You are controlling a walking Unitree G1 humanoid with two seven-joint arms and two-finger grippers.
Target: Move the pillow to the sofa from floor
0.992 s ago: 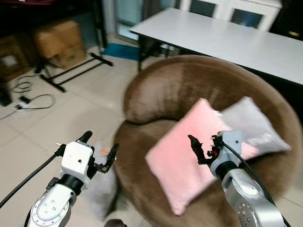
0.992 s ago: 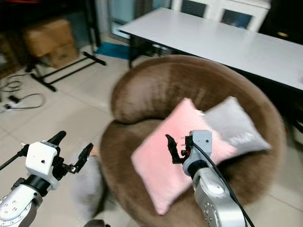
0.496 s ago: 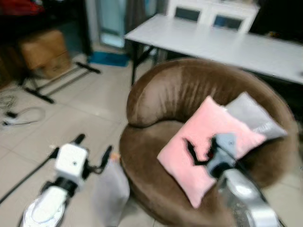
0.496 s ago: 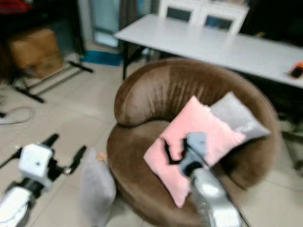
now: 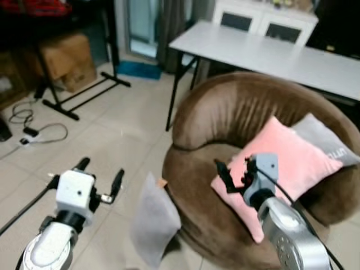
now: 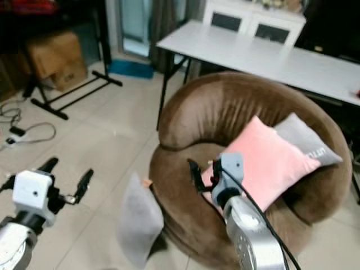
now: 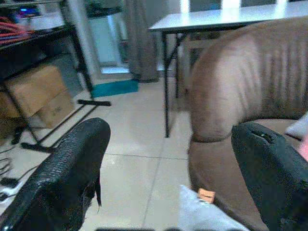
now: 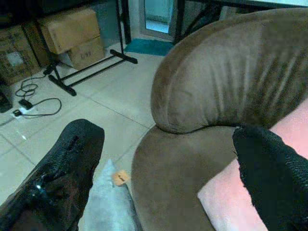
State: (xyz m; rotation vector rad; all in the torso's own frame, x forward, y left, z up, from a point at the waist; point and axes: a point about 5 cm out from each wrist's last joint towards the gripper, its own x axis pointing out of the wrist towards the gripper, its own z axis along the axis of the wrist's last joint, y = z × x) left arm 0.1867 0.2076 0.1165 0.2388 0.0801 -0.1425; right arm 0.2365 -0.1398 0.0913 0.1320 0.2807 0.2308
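A grey pillow (image 5: 154,228) is seen leaning against the sofa's (image 5: 225,112) front edge; both the left gripper (image 5: 100,179) and the right gripper (image 5: 233,170) are held wide, empty

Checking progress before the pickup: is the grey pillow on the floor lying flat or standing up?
Standing on edge. The grey pillow rests on the floor and leans against the brown sofa.

White lettering runs along the edge of the grey cushion (image 5: 325,138) that lies on the brown sofa (image 5: 236,107) behind the pink one, but it is too blurred to read. An orange tag (image 8: 120,177) on the grey pillow (image 5: 153,218) on the floor shows no legible print.
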